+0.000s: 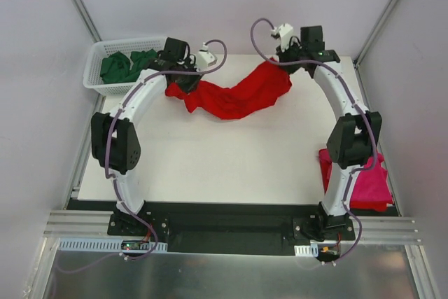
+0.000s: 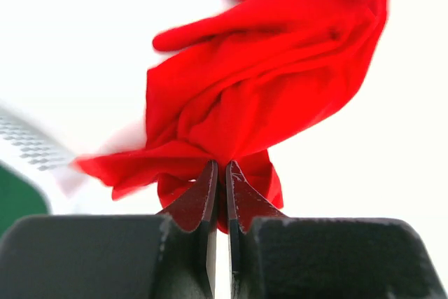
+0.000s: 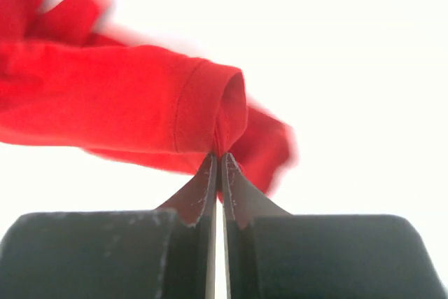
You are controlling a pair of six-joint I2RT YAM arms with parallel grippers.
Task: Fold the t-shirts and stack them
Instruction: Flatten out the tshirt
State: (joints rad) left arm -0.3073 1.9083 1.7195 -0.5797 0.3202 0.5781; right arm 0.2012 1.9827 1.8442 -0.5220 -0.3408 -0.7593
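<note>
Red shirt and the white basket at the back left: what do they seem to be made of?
Red shirt: soft knit cloth, probably cotton jersey, with a matte finish. It sags and creases where it hangs, and the right wrist view shows a stitched sleeve hem.
Basket: likely rigid moulded plastic, white and smooth-looking. Its walls are an even open lattice that holds its shape.

I see the bright red t-shirt (image 1: 238, 96) strung crumpled across the far side of the table (image 1: 231, 166), one bunched end pinched in the left gripper (image 2: 220, 166), a hemmed edge in the right gripper (image 3: 218, 155), its middle sagging low. The magenta-pink t-shirt (image 1: 369, 185) lies folded flat at the near right edge, and the dark green t-shirts (image 1: 124, 66) sit heaped in the white basket (image 1: 93, 78) at the far left
</note>
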